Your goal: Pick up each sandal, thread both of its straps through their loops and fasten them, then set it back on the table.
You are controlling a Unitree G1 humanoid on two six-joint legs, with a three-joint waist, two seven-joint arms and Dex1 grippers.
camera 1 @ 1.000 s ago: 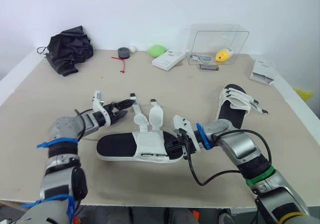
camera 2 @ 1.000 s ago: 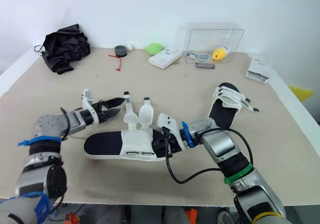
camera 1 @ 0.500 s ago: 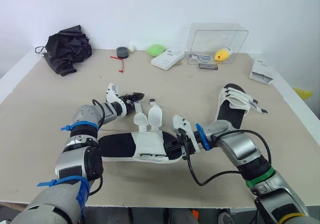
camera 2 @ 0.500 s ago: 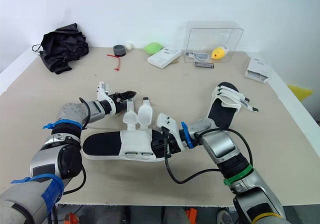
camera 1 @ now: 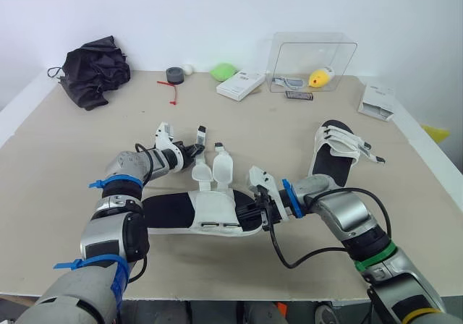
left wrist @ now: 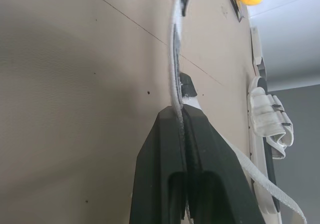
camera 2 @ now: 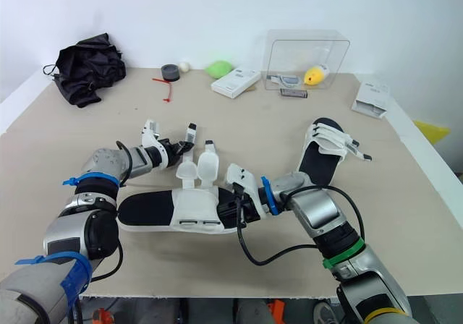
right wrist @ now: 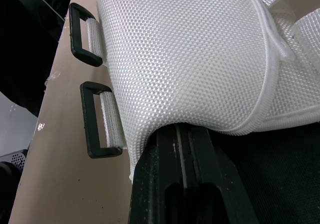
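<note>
The near sandal [camera 1: 173,212], black-soled with a white mesh upper, lies on the table with its two straps standing up. My left gripper [camera 1: 191,150] is shut on the left strap [camera 1: 200,137], pinching it below its dark tip; in the left wrist view the white strap [left wrist: 174,59] runs out from between the closed fingers [left wrist: 167,134]. The second strap [camera 1: 221,166] stands free beside it. My right gripper [camera 1: 258,212] is shut with its fingers under the sandal's upper [right wrist: 190,49], near its two black loops [right wrist: 97,126]. The other sandal [camera 1: 334,150] lies at the right.
Along the back stand a black cloth bundle [camera 1: 94,67], a tape roll [camera 1: 174,74], a green object [camera 1: 226,71], a white box [camera 1: 244,85] and a clear box [camera 1: 315,60] holding a yellow toy. Another white box [camera 1: 377,101] sits far right.
My left gripper moved right to the near sandal's left strap and went from open to shut on it. The right gripper stayed shut under the sandal's upper.
</note>
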